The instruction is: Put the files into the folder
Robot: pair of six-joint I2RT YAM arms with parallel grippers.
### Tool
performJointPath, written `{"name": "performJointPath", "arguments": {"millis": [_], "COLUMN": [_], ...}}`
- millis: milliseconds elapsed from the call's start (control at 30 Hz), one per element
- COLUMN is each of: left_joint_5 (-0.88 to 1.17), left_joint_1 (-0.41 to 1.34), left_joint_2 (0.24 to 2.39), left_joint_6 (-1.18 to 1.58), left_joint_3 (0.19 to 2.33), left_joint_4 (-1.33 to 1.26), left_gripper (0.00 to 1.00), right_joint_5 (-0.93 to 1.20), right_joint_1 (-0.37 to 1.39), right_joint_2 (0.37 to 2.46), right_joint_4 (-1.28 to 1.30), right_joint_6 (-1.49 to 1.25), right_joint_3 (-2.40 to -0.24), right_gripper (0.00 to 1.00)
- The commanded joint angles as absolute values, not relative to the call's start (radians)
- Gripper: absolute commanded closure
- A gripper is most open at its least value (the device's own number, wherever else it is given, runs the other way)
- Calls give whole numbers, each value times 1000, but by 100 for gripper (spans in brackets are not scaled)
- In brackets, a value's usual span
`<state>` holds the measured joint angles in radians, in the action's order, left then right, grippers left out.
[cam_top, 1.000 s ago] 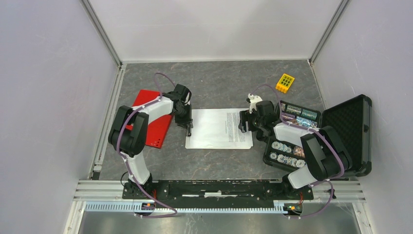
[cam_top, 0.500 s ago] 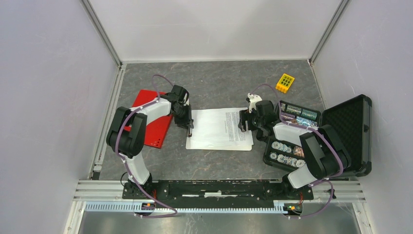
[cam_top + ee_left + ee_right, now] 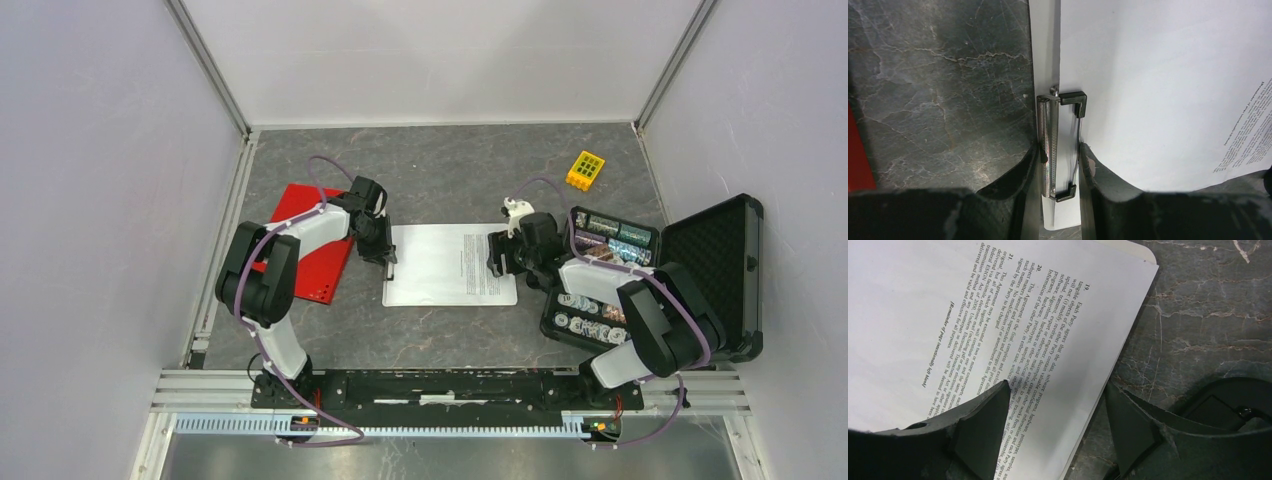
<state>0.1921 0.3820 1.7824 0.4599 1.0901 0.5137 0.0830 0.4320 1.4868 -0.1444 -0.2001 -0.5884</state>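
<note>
The files (image 3: 450, 262) are white printed sheets lying on a white clipboard (image 3: 1044, 50) in the middle of the table. The red folder (image 3: 318, 262) lies closed to their left, partly under my left arm. My left gripper (image 3: 388, 262) sits at the clipboard's left edge. In the left wrist view its jaws (image 3: 1059, 150) touch both sides of the metal clip (image 3: 1049, 145). My right gripper (image 3: 497, 255) is open and straddles the sheets' right edge (image 3: 1057, 385). One finger (image 3: 983, 425) is over the text (image 3: 1013, 325) and the other finger (image 3: 1128, 425) over the bare table.
An open black case (image 3: 706, 279) with round tokens stands at the right, close behind my right arm, its foam-lined lid (image 3: 715, 265) raised. A yellow block (image 3: 586, 169) lies at the back right. Walls enclose the grey table on three sides.
The clipboard with the sheets has turned slightly and now lies squarer. Both grippers have hardly moved.
</note>
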Motion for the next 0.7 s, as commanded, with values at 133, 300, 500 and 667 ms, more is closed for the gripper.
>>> {"name": "performJointPath", "arguments": {"millis": [133, 300, 500, 667], "left_joint_5": [222, 221, 220, 233], "left_joint_1": [381, 382, 382, 383], "left_joint_2": [1746, 1758, 1758, 1756], "left_joint_6": [497, 456, 465, 475], "left_joint_3": [1080, 1087, 1080, 1080], "left_joint_4": [485, 496, 483, 467], "left_gripper": [98, 98, 98, 98], "right_joint_5": [88, 54, 65, 70], "right_joint_1": [458, 459, 460, 466], "right_joint_2": [1515, 1540, 1540, 1548], "right_joint_4": [-87, -62, -68, -83], "right_joint_6": [-230, -178, -198, -200], "right_joint_3": [-573, -621, -637, -621], "right_gripper": [25, 24, 24, 24]}}
